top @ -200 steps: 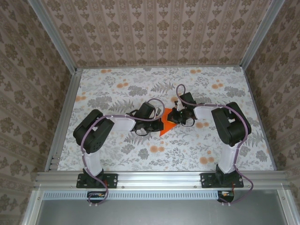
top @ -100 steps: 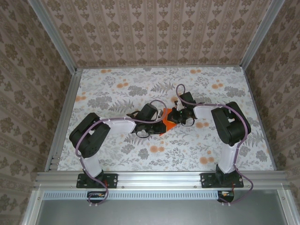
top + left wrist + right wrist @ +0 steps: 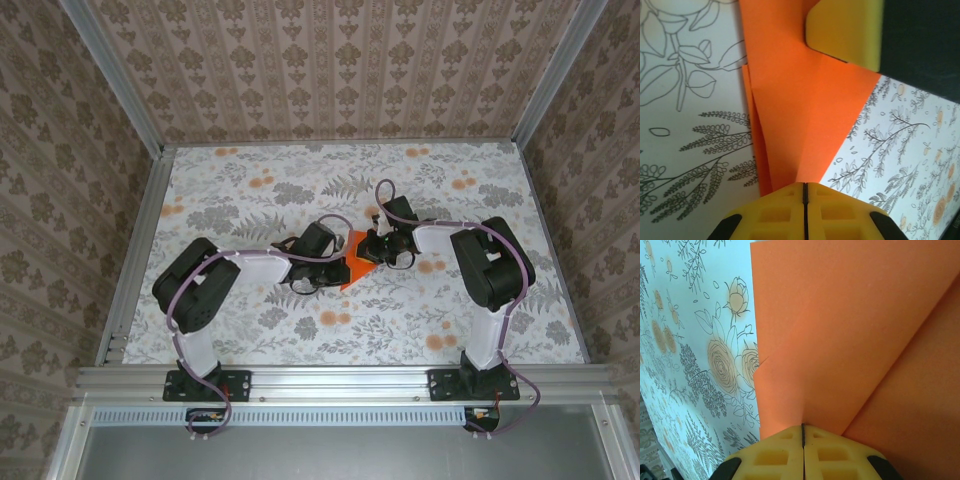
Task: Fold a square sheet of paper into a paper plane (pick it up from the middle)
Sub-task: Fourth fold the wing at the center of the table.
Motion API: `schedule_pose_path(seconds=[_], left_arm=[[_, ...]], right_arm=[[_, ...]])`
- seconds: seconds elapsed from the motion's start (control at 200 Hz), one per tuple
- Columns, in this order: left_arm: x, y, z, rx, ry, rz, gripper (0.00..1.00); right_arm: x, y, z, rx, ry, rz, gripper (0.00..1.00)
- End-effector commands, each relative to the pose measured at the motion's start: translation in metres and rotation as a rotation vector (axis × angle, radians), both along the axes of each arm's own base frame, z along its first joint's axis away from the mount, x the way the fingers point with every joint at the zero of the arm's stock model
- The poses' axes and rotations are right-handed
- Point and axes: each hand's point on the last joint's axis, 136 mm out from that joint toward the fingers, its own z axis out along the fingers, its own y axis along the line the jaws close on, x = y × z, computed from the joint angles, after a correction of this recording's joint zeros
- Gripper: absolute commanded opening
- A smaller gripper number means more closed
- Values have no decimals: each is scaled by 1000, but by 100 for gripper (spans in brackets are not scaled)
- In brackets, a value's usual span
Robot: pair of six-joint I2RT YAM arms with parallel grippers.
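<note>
Orange paper sheet (image 3: 800, 115), thin and creased, is pressed down by both grippers at mid-table.
Over the floral-print table (image 3: 250, 190), the black left gripper (image 3: 805, 189) with yellow pads has its jaws pressed together on the sheet's layered edge. The sheet lies between the two arms. On its right side, the matching right gripper (image 3: 802, 430) presses down on the folded paper, jaws closed tight.

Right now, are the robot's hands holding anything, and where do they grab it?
No. The left gripper and the right gripper are both shut, each only pressing down on the folded orange paper.
</note>
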Motion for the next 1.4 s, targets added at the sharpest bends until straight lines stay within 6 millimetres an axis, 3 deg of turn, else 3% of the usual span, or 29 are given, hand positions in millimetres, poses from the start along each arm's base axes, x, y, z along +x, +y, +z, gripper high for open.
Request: schedule_pose_path(seconds=[0.0, 0.47, 0.96, 1.24, 1.395], left_arm=[[-4, 11, -19, 58, 42, 27, 7], [-17, 32, -34, 135, 78, 42, 5], [-55, 39, -37, 133, 139, -53, 4], [-72, 49, -34, 150, 145, -80, 4], [-68, 47, -23, 139, 110, -89, 4]], right_arm=[[-16, -21, -39, -129, 100, -36, 6], [-18, -26, -44, -159, 114, -44, 6], [-18, -28, -47, -178, 133, -49, 6], [-18, -30, -49, -193, 138, -53, 6], [-17, -30, -48, -192, 138, -55, 6]])
